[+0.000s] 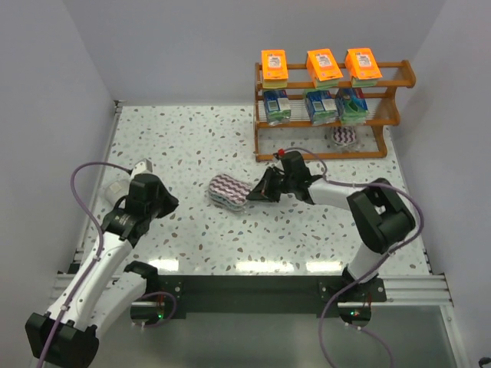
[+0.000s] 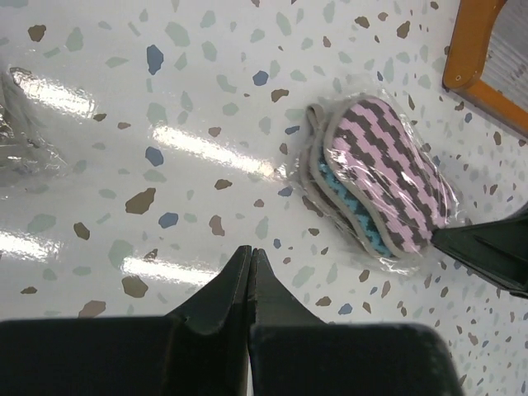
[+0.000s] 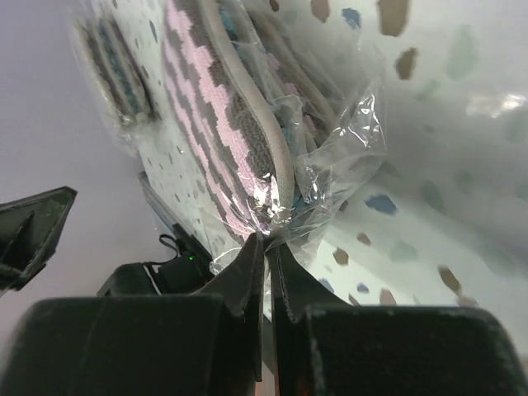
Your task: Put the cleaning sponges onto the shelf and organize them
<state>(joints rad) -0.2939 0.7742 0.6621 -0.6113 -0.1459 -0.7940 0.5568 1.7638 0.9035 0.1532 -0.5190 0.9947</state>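
My right claw (image 3: 264,243) is shut on the plastic edge of the zigzag pack (image 1: 229,190). The pack lies on the table (image 1: 192,138) just left of the claw, long side pointing at it, and the shelf (image 1: 258,115) is behind to the right. My left claw (image 2: 250,256) is shut on nothing and is farther off. The pack is a clear crinkly bag of pink-and-grey zigzag pads.

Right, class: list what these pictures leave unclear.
Top external: labels on the orange packs are too small to read.
Top external: the bottom-tier pack is partly hidden by the shelf rails.
Left wrist: a clear bag is cut off by the left edge.
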